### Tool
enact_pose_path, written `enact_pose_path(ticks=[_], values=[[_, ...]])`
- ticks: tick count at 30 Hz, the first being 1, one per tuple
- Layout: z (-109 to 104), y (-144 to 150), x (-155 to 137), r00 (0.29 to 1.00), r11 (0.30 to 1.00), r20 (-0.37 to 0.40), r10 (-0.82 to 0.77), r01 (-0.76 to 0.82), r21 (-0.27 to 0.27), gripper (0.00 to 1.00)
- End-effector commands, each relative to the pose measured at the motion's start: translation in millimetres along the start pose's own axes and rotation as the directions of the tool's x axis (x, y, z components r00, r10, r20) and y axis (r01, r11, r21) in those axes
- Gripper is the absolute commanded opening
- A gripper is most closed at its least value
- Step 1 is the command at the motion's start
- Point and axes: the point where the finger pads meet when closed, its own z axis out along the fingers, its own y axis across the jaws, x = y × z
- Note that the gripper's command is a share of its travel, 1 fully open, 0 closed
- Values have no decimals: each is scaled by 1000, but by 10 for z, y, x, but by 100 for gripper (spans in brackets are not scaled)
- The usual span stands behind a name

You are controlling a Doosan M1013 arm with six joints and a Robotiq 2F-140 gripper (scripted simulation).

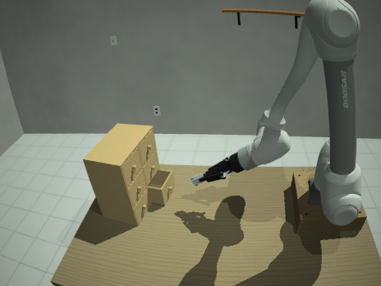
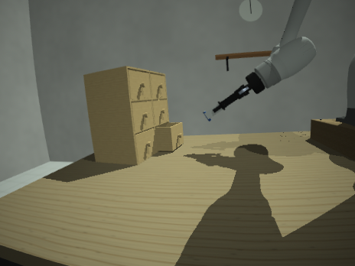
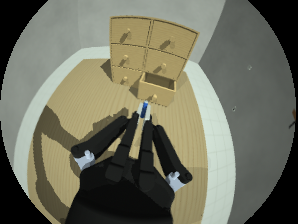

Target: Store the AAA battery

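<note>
The small chest [image 1: 107, 189] [image 2: 111, 115] [image 3: 129, 49] stands upright with six drawers. Its bottom drawer on the right [image 1: 156, 196] [image 2: 164, 138] [image 3: 156, 93] is pulled out part way. The inside that shows is shaded, and I cannot make out a battery in it. The other five drawers look pushed in. My gripper [image 1: 197, 180] [image 2: 213, 112] [image 3: 144, 109] is shut on the blue AAA battery [image 2: 209, 119] [image 3: 145, 106], held crosswise at the fingertips. It is in the air in front of the open drawer, above the table, apart from the drawer. The fingers hide part of the battery.
The wooden table [image 1: 135, 255] [image 2: 115, 206] carries the chest at its left side and the arm's wooden base block [image 1: 328, 223] [image 2: 330, 139] at its right. A wooden rail [image 1: 263, 12] [image 2: 242, 56] is on the back wall. Arm shadows fall across the table.
</note>
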Motion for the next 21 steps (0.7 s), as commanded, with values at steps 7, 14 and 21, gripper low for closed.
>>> enact_pose_path(ticks=[7, 14, 21], values=[[6, -48, -59, 991, 999, -132, -17, 10, -47, 3], [2, -49, -67, 986, 999, -164, -18, 10, -46, 3], [-1, -49, -73, 982, 999, -189, -19, 10, -46, 3]])
